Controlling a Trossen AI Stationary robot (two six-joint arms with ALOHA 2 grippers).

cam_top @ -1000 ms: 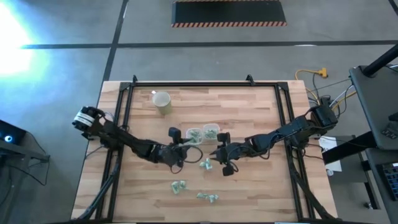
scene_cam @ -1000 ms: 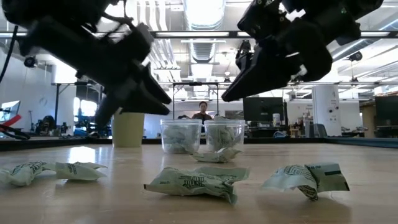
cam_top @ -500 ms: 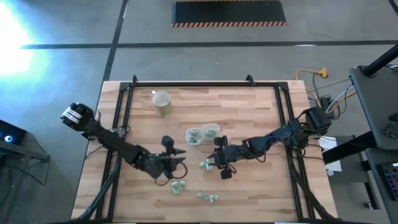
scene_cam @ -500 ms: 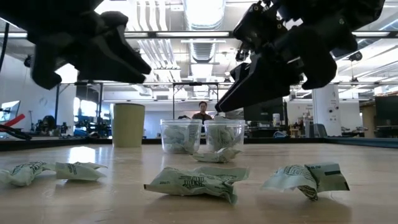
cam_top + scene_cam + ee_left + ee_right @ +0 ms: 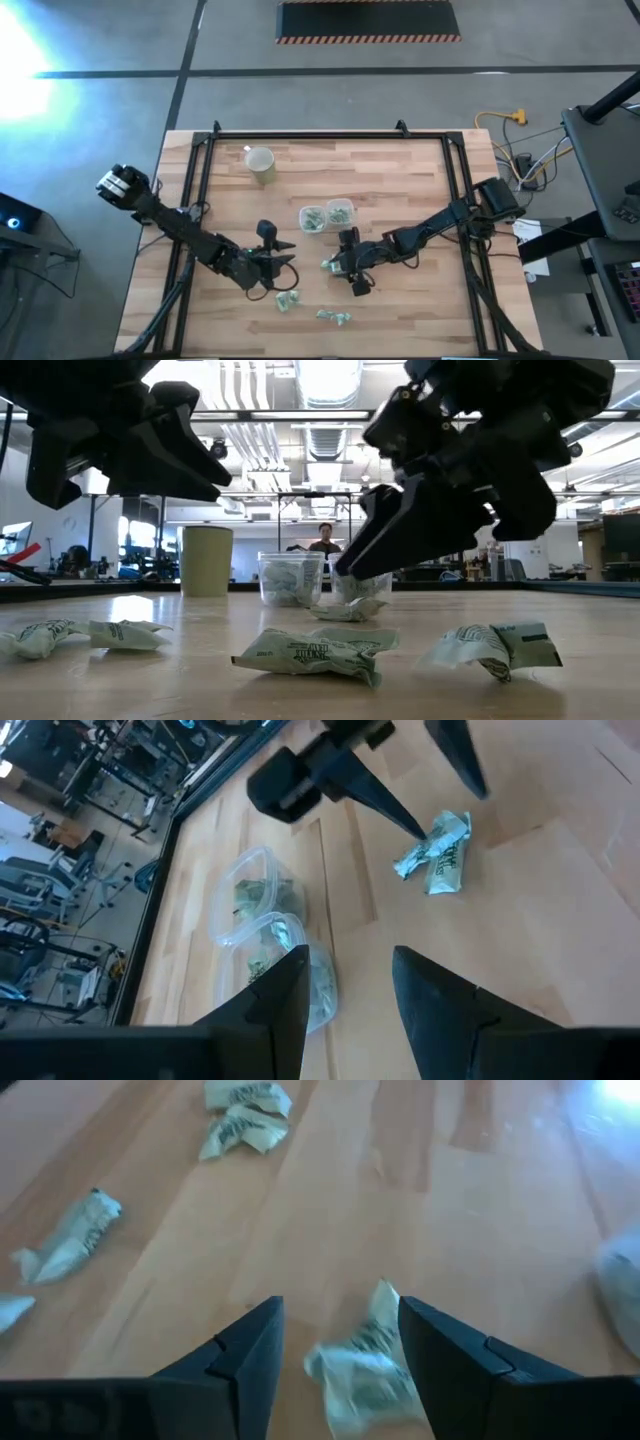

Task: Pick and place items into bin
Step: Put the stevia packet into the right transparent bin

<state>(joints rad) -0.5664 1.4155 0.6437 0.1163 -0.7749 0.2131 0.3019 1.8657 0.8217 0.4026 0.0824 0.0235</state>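
Observation:
Several small green-and-white wrapped items lie on the wooden table. One item [image 5: 330, 265] [image 5: 368, 1362] lies between the open fingers of my right gripper [image 5: 340, 266] [image 5: 340, 1310], which hangs low over it with a finger on either side. Three more items [image 5: 287, 300] [image 5: 333, 317] lie nearer the front edge. Two clear bins [image 5: 312, 217] [image 5: 339, 211] stand side by side at mid-table with items inside. My left gripper [image 5: 283, 258] [image 5: 350, 958] hovers open just left of the right one, with nothing between its fingers.
A beige cup [image 5: 260, 163] stands upright at the far left of the table. A dark frame [image 5: 300, 134] runs around the table's edges. People and desks show in the room behind.
My right gripper has come down and toward the table's near left, onto the item by the bins, and has opened. My left gripper drew back from the bins toward the near edge, then held still. The items have not moved.

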